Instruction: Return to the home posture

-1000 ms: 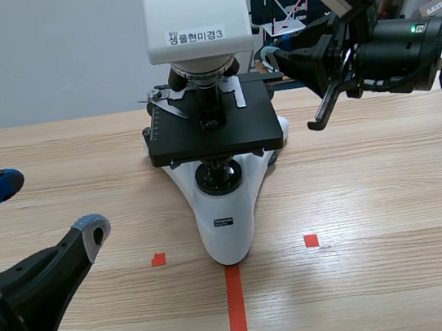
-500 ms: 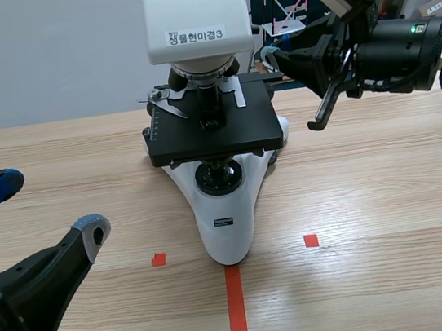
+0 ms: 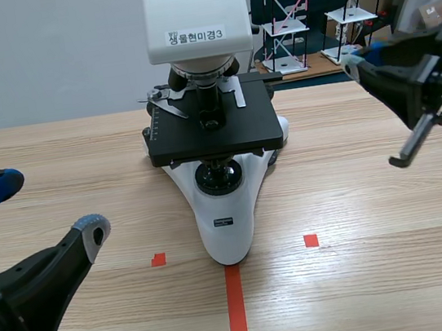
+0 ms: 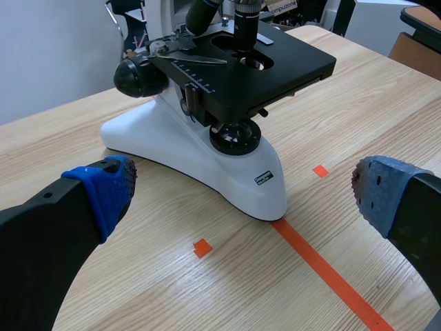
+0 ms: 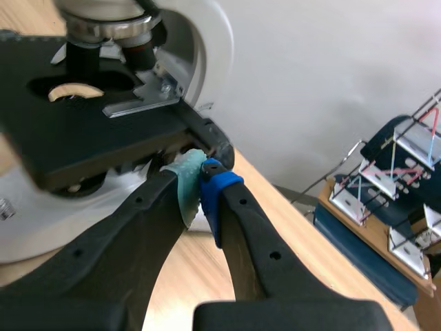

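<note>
A white microscope with a black stage stands in the middle of the wooden table. My left gripper hovers low at the near left, open and holding nothing. In the left wrist view the left gripper faces the microscope's base, which lies ahead of its blue pads. My right gripper hangs above the table to the right of the stage, clear of it. In the right wrist view the right gripper is shut on nothing, with the microscope's stage just ahead.
An orange tape line runs from the microscope's foot toward me, with small tape squares on either side. White wire racks stand behind the table at the back right, and one of the racks shows beyond the right gripper.
My right arm has drawn back to the right, away from the microscope's stage. The left arm and the microscope have not moved.
</note>
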You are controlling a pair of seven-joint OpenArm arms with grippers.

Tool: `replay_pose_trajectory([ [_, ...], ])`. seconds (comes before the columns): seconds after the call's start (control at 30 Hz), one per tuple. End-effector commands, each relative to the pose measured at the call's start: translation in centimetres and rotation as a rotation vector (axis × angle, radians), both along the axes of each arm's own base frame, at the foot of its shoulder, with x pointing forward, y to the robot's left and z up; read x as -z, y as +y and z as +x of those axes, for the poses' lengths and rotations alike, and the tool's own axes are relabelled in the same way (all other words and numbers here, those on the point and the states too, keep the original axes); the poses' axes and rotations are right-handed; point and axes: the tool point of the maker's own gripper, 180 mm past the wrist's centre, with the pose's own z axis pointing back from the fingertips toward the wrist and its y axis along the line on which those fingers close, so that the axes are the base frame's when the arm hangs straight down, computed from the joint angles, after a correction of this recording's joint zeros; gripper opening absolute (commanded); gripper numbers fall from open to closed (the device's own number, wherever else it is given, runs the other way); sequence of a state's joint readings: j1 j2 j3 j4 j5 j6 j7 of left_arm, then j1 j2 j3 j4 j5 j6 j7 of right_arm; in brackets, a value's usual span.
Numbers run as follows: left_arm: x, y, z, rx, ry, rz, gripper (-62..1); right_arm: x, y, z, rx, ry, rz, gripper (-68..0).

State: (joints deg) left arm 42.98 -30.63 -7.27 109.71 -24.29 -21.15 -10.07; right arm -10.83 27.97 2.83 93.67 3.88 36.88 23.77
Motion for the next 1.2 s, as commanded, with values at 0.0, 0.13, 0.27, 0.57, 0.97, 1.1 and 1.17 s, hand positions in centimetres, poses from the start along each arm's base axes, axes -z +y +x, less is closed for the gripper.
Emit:
replay_pose_trajectory([
  [0.0,-0.6,-0.3,0.0,0.004,-0.018,-0.021,1.4,0.0,-0.1,-1.0,-0.007,0.002,0.022,-60.5],
  [0.13,-0.6,-0.3,0.0,0.007,-0.017,-0.022,1.4,1.4,-0.6,-4.2,-0.012,0.048,0.061,-55.1],
  [0.27,-0.6,-0.4,-0.1,0.013,-0.016,-0.024,1.4,2.1,-0.8,-7.7,-0.032,0.079,0.137,-45.2],
  [0.57,-0.6,-0.4,-0.1,0.013,-0.016,-0.024,1.4,3.2,-0.8,-14.1,-0.058,0.180,0.278,-12.6],
  [0.97,-0.6,-0.5,-0.2,0.020,-0.015,-0.026,1.4,3.5,0.2,-15.8,-0.093,0.224,0.269,-12.6],
  [1.1,-0.6,-0.5,-0.2,0.020,-0.014,-0.026,1.4,3.5,0.2,-15.8,-0.093,0.224,0.269,-12.6],
  [1.17,-0.6,-0.5,-0.2,0.020,-0.014,-0.026,1.4,3.5,0.2,-15.8,-0.093,0.224,0.269,-12.6],
])
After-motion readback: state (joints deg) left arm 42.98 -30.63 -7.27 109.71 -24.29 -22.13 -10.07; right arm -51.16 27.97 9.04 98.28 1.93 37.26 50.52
